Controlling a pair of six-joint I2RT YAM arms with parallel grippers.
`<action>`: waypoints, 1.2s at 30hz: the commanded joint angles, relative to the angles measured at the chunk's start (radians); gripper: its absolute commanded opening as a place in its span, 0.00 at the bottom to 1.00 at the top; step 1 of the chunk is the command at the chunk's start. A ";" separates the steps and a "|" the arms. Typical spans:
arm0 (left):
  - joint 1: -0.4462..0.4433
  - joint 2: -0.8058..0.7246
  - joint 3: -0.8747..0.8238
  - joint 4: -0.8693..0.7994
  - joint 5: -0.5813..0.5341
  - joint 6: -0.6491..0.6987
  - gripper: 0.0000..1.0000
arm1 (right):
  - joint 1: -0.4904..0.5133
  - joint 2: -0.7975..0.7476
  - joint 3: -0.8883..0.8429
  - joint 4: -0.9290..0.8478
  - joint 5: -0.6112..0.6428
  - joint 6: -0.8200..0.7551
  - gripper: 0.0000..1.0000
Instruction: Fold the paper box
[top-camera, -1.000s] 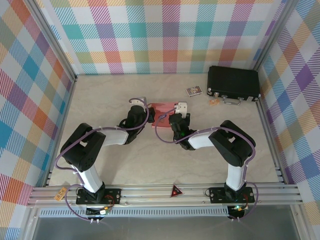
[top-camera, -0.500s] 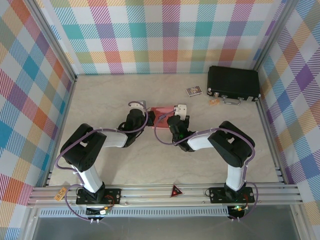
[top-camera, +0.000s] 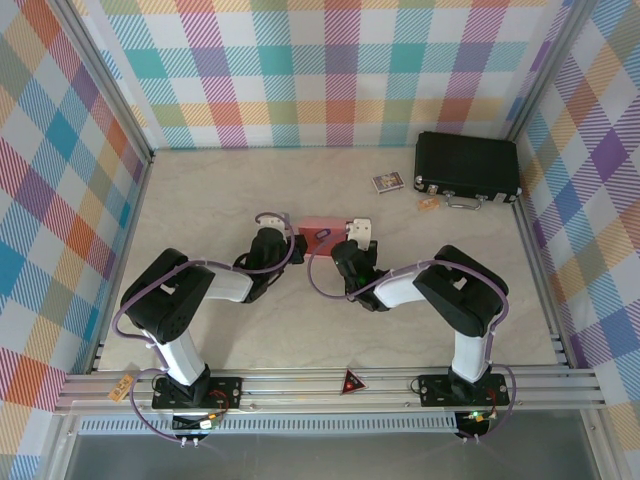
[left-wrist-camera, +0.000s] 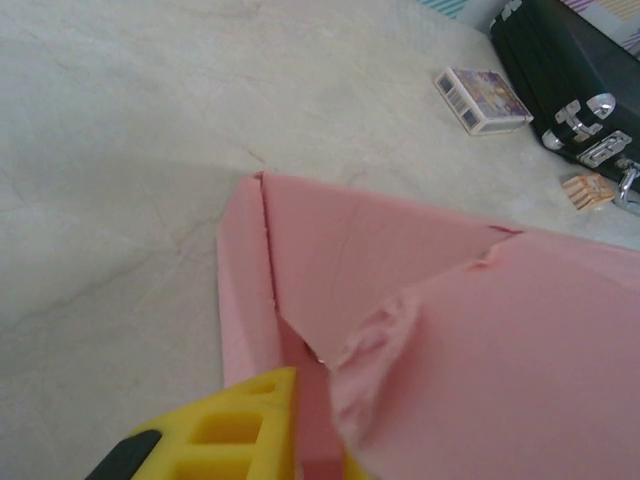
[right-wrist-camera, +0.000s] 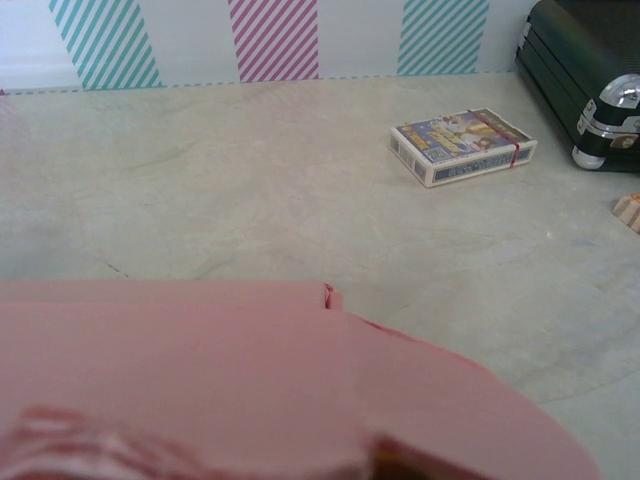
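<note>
Well to the near left of the black case (top-camera: 467, 165), the left gripper (top-camera: 297, 242) is seen with its narrow jaws slightly open at a raised side wall of the paper box (top-camera: 318, 223). The right gripper (top-camera: 341, 246) is fully closed at the box's case-ward edge, though whether card is pinched there cannot be told. The partly folded box, crumpled (left-wrist-camera: 375, 345) on one panel, is set well apart from the case, and a small card pack (top-camera: 387, 181) is found just left of the case.
</note>
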 joint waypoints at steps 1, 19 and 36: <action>-0.010 -0.017 -0.026 0.029 0.004 -0.014 0.18 | 0.016 -0.029 -0.023 -0.065 0.020 0.049 0.00; -0.013 -0.207 -0.126 -0.018 -0.006 0.012 0.29 | 0.037 -0.028 -0.019 -0.159 0.050 0.073 0.00; -0.013 -0.504 -0.066 -0.360 -0.120 0.078 0.32 | 0.040 -0.035 -0.012 -0.194 0.054 0.088 0.00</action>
